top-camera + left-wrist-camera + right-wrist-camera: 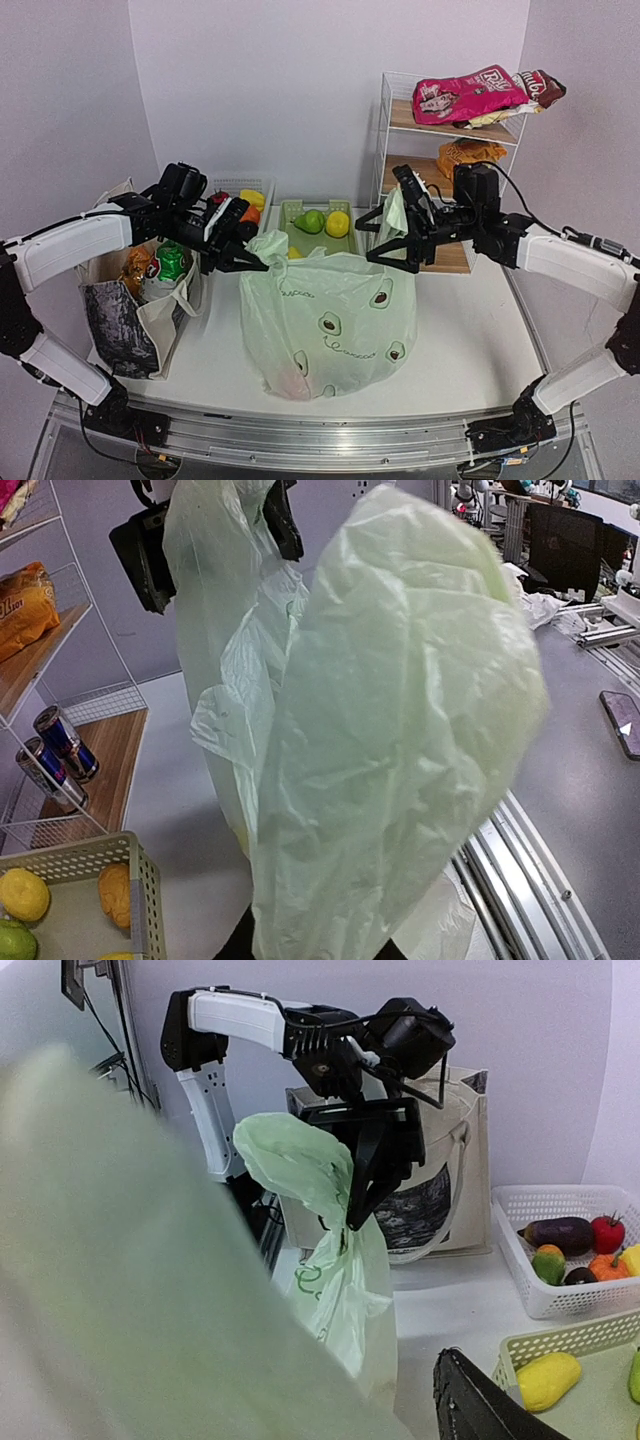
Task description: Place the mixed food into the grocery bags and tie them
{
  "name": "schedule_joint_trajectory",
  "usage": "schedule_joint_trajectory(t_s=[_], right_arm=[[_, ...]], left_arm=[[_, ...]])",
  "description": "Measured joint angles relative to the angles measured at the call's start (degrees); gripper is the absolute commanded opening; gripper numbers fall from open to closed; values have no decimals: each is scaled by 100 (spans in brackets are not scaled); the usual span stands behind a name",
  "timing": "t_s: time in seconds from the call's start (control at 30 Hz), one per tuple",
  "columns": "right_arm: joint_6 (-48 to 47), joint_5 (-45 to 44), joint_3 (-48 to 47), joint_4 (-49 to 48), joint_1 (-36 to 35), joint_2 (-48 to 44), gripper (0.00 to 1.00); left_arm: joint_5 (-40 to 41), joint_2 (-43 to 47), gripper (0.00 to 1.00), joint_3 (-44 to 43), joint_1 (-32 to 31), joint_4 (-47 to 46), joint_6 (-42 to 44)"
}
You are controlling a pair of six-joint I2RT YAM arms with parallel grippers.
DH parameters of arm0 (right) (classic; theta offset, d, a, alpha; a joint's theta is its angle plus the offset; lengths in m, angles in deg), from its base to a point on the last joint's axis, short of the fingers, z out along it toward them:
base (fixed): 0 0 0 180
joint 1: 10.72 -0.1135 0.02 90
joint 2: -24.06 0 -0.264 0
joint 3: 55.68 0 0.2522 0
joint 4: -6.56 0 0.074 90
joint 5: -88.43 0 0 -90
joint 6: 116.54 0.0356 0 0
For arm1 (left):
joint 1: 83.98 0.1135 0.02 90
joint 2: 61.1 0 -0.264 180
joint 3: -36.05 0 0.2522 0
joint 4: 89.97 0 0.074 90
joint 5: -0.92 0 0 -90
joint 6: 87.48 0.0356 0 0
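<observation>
The pale-green plastic bag (325,320) printed with avocados stands mid-table with something reddish showing through its lower left. My left gripper (260,263) is shut on its left handle (300,1160). My right gripper (385,250) is open around its right handle (396,215). Both handles are pulled up and apart. Plastic (400,730) fills the left wrist view and hides my left jaws. The beige canvas tote (130,310) stands at the left, with a green-white packet (170,262) and an orange packet (136,266) inside. One black right finger (480,1400) shows.
A green slotted basket (318,208) behind the bag holds a green fruit (310,222) and a yellow fruit (338,224). A white basket (560,1295) holds toy produce. A wire shelf rack (385,130) at the back right carries a pink packet (465,95), an orange packet (470,155) and drink cans (55,755).
</observation>
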Motion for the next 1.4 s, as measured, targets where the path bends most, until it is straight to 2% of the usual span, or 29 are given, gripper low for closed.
schedule_joint_trajectory(t_s=[0.03, 0.1, 0.2, 0.3, 0.4, 0.6, 0.8, 0.87, 0.93, 0.97, 1.0, 1.03, 1.1, 1.17, 1.2, 1.4], right_arm=[[20, -77, 0, -36, -76, 29, 61], [105, -210, 0, -104, -226, 118, 33], [293, -408, -2, -233, -398, 314, 2], [660, -636, -7, -289, -459, 443, 0], [1376, -1181, -181, -158, -538, 558, 0], [2236, -3514, -871, 951, -1381, 683, 0], [2786, -4789, -987, 1767, -1965, 745, 0], [2848, -4892, -1081, 1934, -2026, 861, 6], [2855, -4883, -1160, 2040, -2048, 952, 25], [2841, -4851, -1189, 2084, -2050, 979, 40], [2795, -4781, -1213, 2123, -2052, 986, 51], [2717, -4739, -1228, 2159, -2052, 987, 60], [2525, -4616, -1235, 2242, -1985, 987, 72], [2325, -4493, -1235, 2321, -1894, 984, 76], [2201, -4417, -1235, 2355, -1858, 976, 83], [1381, -4238, -1235, 2720, -1724, 809, 90]], left_arm=[[-18, -15, 10, -29, 0, 3, 15], [-52, -34, 2, -57, 0, 12, 11], [-78, -143, 0, -199, -6, 126, -44], [-59, -270, 0, -367, -38, 242, -107], [374, -331, 0, -565, -282, 502, -119], [1271, -471, 0, -1086, -1329, 829, -182], [1581, -767, 0, -1467, -1368, 972, -625], [1622, -976, 0, -1626, -1357, 1010, -777], [1663, -1139, 0, -1683, -1357, 1040, -885], [1691, -1193, 0, -1686, -1357, 1069, -915], [1720, -1225, 0, -1685, -1357, 1101, -935], [1694, -1237, 0, -1684, -1357, 1135, -966], [1609, -1226, 0, -1686, -1362, 1239, -1028], [1508, -1218, 0, -1687, -1375, 1313, -1065], [1469, -1218, 0, -1687, -1375, 1341, -1070], [1365, -1222, 0, -1687, -1375, 1361, -1171]])
